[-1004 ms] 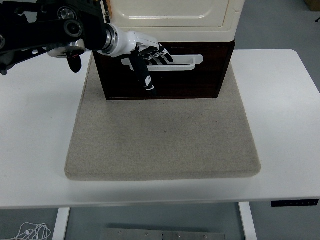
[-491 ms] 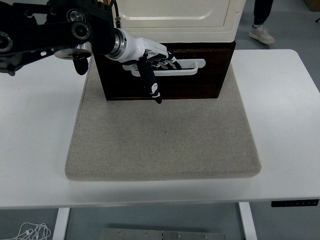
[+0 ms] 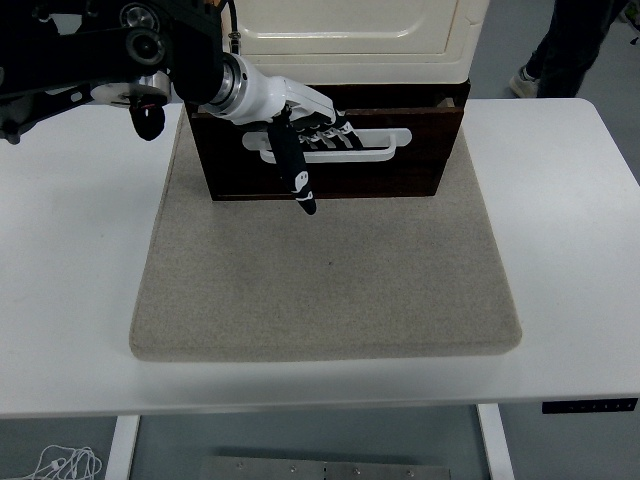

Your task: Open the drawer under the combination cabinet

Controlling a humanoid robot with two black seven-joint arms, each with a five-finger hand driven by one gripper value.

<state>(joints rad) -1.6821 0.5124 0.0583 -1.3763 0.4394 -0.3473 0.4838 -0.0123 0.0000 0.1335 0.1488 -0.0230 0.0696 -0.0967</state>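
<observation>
A cream combination cabinet (image 3: 350, 30) stands at the back of the table on a dark brown drawer (image 3: 400, 178) with a long white handle (image 3: 385, 148). My left hand (image 3: 305, 135), white with black fingers, reaches in from the upper left. Its fingers are curled through the left half of the handle, and the thumb points down over the drawer front. The drawer front stands slightly out from under the cabinet, with a thin dark gap along its top edge. The right arm is out of view.
A beige mat (image 3: 330, 280) lies under the cabinet and spreads toward the white table's (image 3: 80, 300) near edge. A person's legs (image 3: 570, 45) stand on the floor beyond the table's far right corner.
My left hand has hooked further into the handle and drawn it a little toward the near edge, so the drawer front came out slightly. A person has walked into view at the top right.
</observation>
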